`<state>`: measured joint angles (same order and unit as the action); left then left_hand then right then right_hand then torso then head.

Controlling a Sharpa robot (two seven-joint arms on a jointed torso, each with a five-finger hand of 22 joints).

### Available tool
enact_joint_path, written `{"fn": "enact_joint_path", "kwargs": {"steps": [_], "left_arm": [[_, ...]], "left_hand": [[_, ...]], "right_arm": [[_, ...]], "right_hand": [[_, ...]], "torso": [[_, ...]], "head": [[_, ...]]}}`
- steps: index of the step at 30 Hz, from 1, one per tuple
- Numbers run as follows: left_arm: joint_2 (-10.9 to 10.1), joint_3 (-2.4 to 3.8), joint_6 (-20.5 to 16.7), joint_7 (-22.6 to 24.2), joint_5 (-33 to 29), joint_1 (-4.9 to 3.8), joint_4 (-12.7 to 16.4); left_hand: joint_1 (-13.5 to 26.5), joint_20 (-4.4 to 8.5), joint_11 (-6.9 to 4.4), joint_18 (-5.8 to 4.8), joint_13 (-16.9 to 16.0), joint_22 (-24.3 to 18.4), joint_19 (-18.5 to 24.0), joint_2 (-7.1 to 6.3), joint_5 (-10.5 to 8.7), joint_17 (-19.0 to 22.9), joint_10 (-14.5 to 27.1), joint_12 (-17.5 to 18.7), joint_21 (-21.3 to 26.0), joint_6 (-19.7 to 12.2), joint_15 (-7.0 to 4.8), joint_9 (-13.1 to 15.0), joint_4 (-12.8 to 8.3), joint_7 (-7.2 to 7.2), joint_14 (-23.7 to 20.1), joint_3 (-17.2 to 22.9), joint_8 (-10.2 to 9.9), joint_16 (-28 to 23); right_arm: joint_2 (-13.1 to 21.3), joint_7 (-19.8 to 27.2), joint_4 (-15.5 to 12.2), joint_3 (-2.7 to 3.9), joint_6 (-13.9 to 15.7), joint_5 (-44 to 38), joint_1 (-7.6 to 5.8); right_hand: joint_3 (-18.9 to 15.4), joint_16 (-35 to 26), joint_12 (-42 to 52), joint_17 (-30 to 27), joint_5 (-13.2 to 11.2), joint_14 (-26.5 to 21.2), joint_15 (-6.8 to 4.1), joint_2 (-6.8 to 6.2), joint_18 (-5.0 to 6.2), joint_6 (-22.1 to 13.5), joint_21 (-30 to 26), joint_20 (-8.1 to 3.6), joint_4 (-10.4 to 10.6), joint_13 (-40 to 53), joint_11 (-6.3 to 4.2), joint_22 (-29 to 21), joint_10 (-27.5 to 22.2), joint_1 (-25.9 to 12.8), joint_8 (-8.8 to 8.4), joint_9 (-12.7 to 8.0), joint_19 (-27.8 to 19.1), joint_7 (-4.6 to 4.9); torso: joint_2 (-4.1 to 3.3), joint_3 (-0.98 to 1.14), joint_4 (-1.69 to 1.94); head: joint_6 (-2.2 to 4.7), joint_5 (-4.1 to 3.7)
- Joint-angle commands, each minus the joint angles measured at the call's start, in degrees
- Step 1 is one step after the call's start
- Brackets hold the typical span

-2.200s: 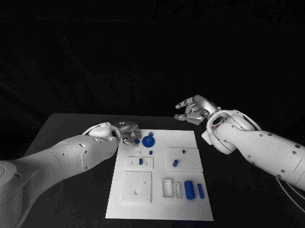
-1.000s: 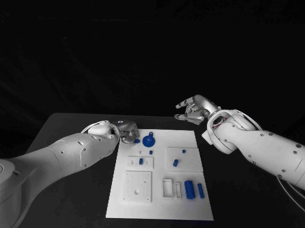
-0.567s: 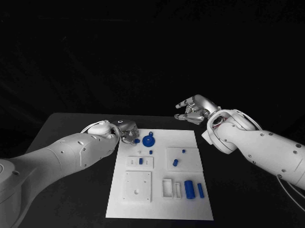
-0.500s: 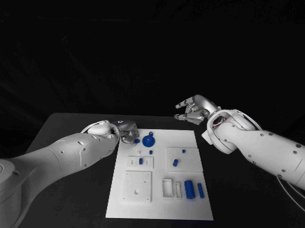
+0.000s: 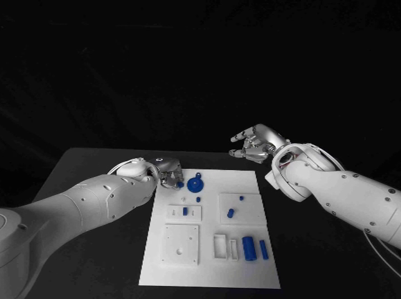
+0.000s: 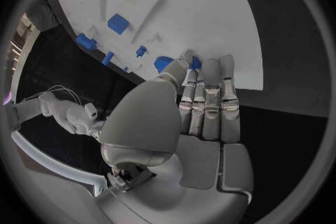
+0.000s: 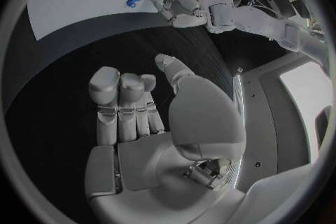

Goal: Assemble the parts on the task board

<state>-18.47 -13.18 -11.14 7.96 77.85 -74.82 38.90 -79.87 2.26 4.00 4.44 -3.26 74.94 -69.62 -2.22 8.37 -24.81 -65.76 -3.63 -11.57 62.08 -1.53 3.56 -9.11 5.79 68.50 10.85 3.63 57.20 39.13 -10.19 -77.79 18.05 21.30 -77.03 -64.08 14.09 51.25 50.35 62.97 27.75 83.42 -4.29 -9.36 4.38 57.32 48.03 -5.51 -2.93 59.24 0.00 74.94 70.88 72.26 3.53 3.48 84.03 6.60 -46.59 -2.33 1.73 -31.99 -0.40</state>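
The black table point(image 5: 92, 187) carries the white task board point(image 5: 214, 274) at its middle. Compared with the frame from about two seconds back, the board and every part on it lie as they did; only the left hand point(image 5: 167, 172) differs, sitting slightly closer to the board's far left corner than then, while over the last second it has barely shifted. Its fingertips pinch a small blue part point(image 6: 195, 63) at that corner, just beside the round blue gear-like part point(image 5: 195, 184). The right hand point(image 5: 254, 144) hangs above the table beyond the board's far right corner, unchanged, fingers loosely curled and apart, holding nothing. Near the board's front edge a blue cylinder point(image 5: 249, 248) and a thinner blue pin point(image 5: 264, 250) lie side by side, and small blue pegs point(image 5: 230, 213) stand mid-board
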Motion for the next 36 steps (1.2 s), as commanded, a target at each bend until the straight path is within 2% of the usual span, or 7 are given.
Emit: {"fn": "enact_joint_path", "kwargs": {"steps": [1, 10, 19, 23, 26, 31, 36], "left_arm": [[0.2, -0.43, 3.4, 0.5, 0.4, 0.91, 0.2], [0.4, -0.47, 4.3, 0.2, 1.0, 0.98, 0.1], [0.6, -0.51, 5.5, -0.5, 2.3, 1.39, -0.2], [0.6, -0.51, 5.9, -0.8, 2.6, 1.50, -0.3], [0.6, -0.51, 5.9, -0.8, 2.9, 1.56, -0.3], [0.5, -0.51, 4.8, -0.6, 3.1, 1.65, -0.3], [0.5, -0.51, 3.1, -0.8, 3.1, 1.70, -0.5]], "left_hand": [[0.1, 0.38, -0.08, -0.25, -0.1, 1.4, 0.0, 0.53, -0.32, -0.1, -0.4, 0.1, -0.4, 0.6, -0.04, 0.0, -0.1, -0.15, 0.3, 0.4, -0.1, 0.2], [0.6, 0.31, -0.05, 0.00, -0.1, 1.3, 1.1, 0.24, -0.05, -0.2, 0.0, 0.1, -3.1, 0.4, -0.01, 0.0, -0.8, -0.15, 0.4, 2.1, -0.1, 0.6], [0.7, 0.09, 0.12, 0.54, 0.0, 1.4, 1.8, -0.06, 1.16, -0.2, 0.0, 0.2, -5.1, 0.1, 0.15, 0.0, -1.6, 0.03, 1.2, 3.5, -0.1, 1.2], [0.6, -0.07, 0.27, 0.96, 0.0, 1.4, 1.8, 0.01, 1.55, -0.2, -0.8, 0.2, -6.1, 0.3, 0.39, 0.0, -1.9, 0.36, 1.8, 4.2, -0.1, 1.4], [0.5, -0.18, 0.16, 1.37, 0.0, 1.4, 1.6, 0.35, 2.66, -0.3, -2.3, 0.3, -7.2, 1.6, 0.56, 0.1, -2.1, 0.56, 2.7, 4.6, 0.0, 1.8], [0.7, -0.23, -0.16, 1.90, -0.1, 1.4, 1.3, 0.66, 4.17, -0.3, -4.5, 0.3, -8.8, 3.0, 0.54, 0.1, -2.2, 0.54, 4.2, 4.9, 0.0, 2.0], [1.0, -0.16, -0.44, 2.16, -0.1, 1.3, 1.0, 0.82, 4.63, -0.4, -5.6, 0.3, -10.1, 3.1, 0.34, 0.1, -2.2, 0.46, 5.4, 5.0, 0.0, 1.9]], "right_arm": [[0.0, 0.3, -0.1, 0.02, -0.7, -0.5, 0.02], [-0.1, 0.2, -0.2, 0.02, -0.8, -0.5, 0.02], [-0.1, 0.2, -0.2, 0.02, -0.9, -0.5, 0.02], [-0.1, 0.2, -0.2, 0.02, -0.9, -0.5, 0.02], [-0.1, 0.2, -0.2, 0.02, -0.9, -0.5, 0.02], [0.0, 0.2, -0.2, 0.02, -0.9, -0.5, 0.02], [0.0, 0.2, -0.3, 0.02, -0.9, -0.5, 0.02]], "right_hand": [[0.0, 0.2, 0.3, 0.0, 0.2, 0.2, 0.05, 0.56, 0.34, 0.4, 0.3, 0.25, -0.2, 0.1, -0.31, 6.3, 0.0, -0.1, 0.00, 0.1, 2.1, -0.08], [0.0, 0.2, 0.3, 0.0, 0.2, 0.2, 0.05, 0.56, 0.34, 0.4, 0.3, 0.25, -0.2, 0.1, -0.31, 6.3, 0.0, -0.1, 0.00, 0.1, 2.1, -0.08], [0.0, 0.2, 0.3, 0.0, 0.2, 0.2, 0.05, 0.56, 0.34, 0.4, 0.3, 0.25, -0.2, 0.1, -0.31, 6.3, 0.0, -0.1, 0.00, 0.1, 2.1, -0.08], [0.0, 0.2, 0.3, 0.0, 0.2, 0.2, 0.05, 0.56, 0.34, 0.4, 0.3, 0.25, -0.2, 0.1, -0.31, 6.3, 0.0, -0.1, 0.00, 0.1, 2.1, -0.08], [0.0, 0.2, 0.3, 0.0, 0.2, 0.2, 0.05, 0.56, 0.34, 0.4, 0.3, 0.25, -0.2, 0.1, -0.31, 6.3, 0.0, -0.1, 0.00, 0.1, 2.1, -0.08], [0.1, 0.2, 0.3, 0.0, 0.2, 0.2, 0.05, 0.55, 0.33, 0.5, 0.3, 0.24, -0.2, 0.1, -0.31, 6.3, 0.0, -0.2, 0.00, 0.1, 2.1, -0.08], [0.1, 0.2, 0.3, 0.0, 0.3, 0.2, 0.05, 0.54, 0.33, 0.7, 0.3, 0.24, -0.2, 0.2, -0.32, 6.3, 0.0, -0.3, 0.01, 0.1, 2.1, -0.09]], "torso": [[0.01, 0.00, 0.01], [-0.02, 0.01, -0.03], [0.00, -0.01, 0.00], [0.00, -0.01, 0.00], [0.03, -0.02, -0.02], [0.06, -0.04, 0.04], [0.02, -0.04, 0.03]], "head": [[-0.03, 0.01], [-0.07, -0.06], [-0.23, -0.18], [-0.28, -0.18], [-0.28, -0.17], [-0.23, -0.20], [-0.13, -0.16]]}}
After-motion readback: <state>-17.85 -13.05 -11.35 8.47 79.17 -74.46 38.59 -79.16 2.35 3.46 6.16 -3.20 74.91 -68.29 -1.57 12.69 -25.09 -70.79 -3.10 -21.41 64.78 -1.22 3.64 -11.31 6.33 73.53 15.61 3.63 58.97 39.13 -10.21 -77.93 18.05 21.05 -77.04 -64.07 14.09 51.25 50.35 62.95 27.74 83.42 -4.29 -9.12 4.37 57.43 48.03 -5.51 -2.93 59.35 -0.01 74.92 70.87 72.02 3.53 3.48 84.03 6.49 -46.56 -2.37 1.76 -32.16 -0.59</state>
